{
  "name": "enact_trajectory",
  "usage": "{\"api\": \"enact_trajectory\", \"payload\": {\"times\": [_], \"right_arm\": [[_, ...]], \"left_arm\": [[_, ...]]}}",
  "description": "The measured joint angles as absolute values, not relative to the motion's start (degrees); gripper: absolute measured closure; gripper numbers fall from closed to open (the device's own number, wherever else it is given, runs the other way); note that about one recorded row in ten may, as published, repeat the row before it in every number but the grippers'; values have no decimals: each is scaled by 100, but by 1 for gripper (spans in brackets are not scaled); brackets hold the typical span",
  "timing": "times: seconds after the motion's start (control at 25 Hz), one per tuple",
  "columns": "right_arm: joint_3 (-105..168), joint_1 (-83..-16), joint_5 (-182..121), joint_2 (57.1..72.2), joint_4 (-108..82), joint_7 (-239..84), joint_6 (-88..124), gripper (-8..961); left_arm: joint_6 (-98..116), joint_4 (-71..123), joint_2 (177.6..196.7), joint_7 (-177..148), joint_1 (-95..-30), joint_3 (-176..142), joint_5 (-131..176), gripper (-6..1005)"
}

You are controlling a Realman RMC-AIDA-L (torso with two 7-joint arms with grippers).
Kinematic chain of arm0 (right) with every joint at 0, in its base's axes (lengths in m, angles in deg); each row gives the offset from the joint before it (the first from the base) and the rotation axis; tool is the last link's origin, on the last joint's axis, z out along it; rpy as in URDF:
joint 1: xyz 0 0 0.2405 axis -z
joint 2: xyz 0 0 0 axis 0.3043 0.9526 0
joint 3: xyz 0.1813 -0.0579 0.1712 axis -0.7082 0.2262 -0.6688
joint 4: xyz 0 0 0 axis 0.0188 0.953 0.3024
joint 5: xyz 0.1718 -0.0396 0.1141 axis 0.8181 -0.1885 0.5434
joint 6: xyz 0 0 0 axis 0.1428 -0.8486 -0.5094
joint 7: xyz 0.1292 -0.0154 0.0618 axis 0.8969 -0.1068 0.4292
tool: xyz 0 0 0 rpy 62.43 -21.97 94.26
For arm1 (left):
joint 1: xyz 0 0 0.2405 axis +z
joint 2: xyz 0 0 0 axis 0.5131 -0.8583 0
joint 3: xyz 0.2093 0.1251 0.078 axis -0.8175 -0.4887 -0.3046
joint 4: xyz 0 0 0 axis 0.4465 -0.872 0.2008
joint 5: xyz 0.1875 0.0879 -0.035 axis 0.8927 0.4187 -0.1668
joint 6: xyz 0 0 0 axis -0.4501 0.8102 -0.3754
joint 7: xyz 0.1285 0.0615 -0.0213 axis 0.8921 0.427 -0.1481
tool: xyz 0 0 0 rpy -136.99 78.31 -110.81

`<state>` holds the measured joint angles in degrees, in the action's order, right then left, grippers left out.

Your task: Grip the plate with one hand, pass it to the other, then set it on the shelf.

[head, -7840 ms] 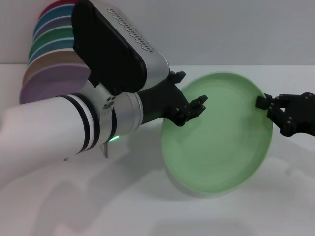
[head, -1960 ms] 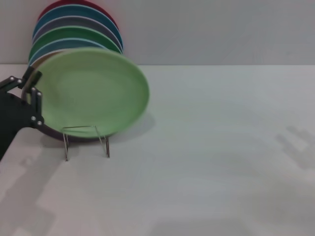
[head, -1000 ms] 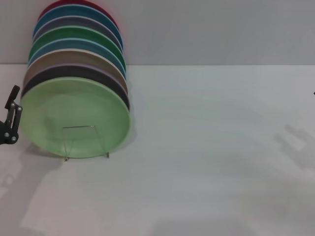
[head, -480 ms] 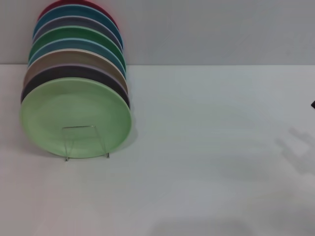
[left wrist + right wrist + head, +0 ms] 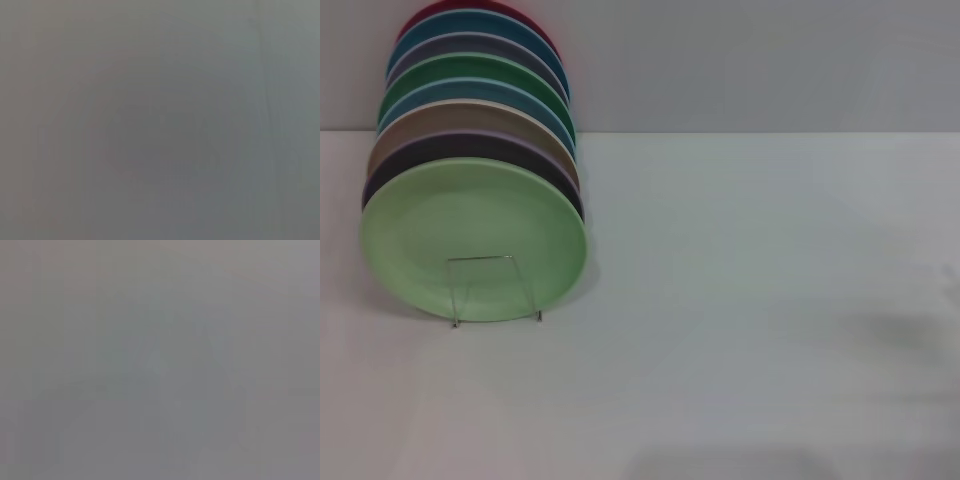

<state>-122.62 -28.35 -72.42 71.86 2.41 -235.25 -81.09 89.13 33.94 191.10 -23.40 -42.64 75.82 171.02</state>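
The pale mint-green plate (image 5: 475,240) stands tilted on edge at the front of a row of plates on the left of the table in the head view. It leans back against the plates behind it. The clear shelf (image 5: 492,290) shows in front of its lower part as thin bent legs. Neither gripper is in the head view. Both wrist views show only a plain grey surface, with no fingers and no plate.
Behind the mint plate stands a row of several plates (image 5: 470,110): dark purple, tan, blue, darker green, grey-purple, blue and red. The white table (image 5: 760,300) stretches to the right. A grey wall (image 5: 760,60) stands at the back.
The left gripper let go of the mint plate on the shelf and withdrew off the left edge. A dark bit at the right edge has also gone. The plate has not moved since.
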Motion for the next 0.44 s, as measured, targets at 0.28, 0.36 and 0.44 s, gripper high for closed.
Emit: {"api": "enact_trajectory", "payload": {"times": [0.28, 0.36, 0.44], "right_arm": [[-12253, -2831, -7216, 7186, 113, -23366, -8077, 113], [-12251, -2838, -7216, 7186, 77, -23339, -8075, 113], [-12251, -2839, -7216, 7186, 48, -23316, -8078, 113]], "left_arm": [[8903, 3339, 19135, -2280, -4233, 7584, 17077, 184], [8901, 3332, 19136, -2293, -4209, 7585, 17077, 184], [8898, 3330, 19135, -2307, -4188, 7572, 17087, 184]]}}
